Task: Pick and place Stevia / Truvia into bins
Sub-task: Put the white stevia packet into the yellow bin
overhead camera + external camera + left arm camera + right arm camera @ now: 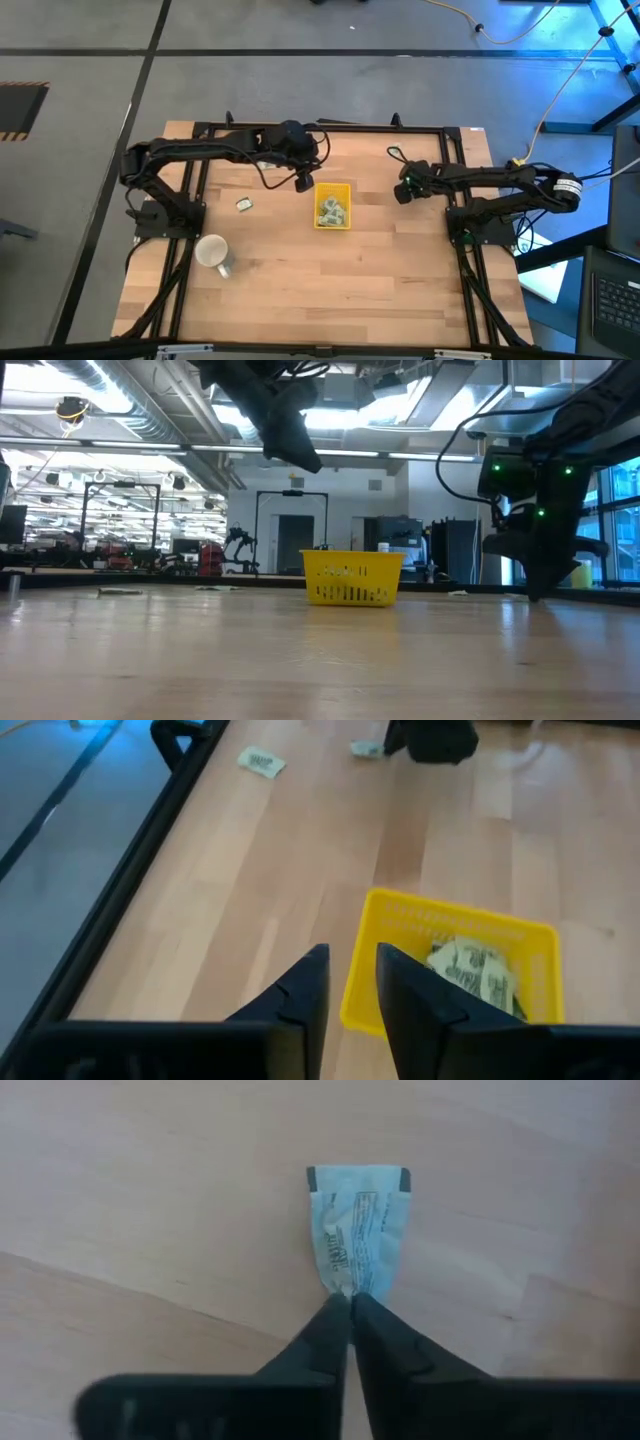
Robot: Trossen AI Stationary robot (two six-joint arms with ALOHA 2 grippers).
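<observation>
Right wrist view alone shows the right hand [350, 1302] pinching 1 packet [357, 1230].

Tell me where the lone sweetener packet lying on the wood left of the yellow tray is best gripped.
The small flat white-and-green paper packet lies flat on the wooden table, between the white mug and the shallow yellow plastic tray. Probably best: come straight down and pinch across its short width or at one edge, since flat paper offers no side to grab. The left end effector is nearest.
</observation>
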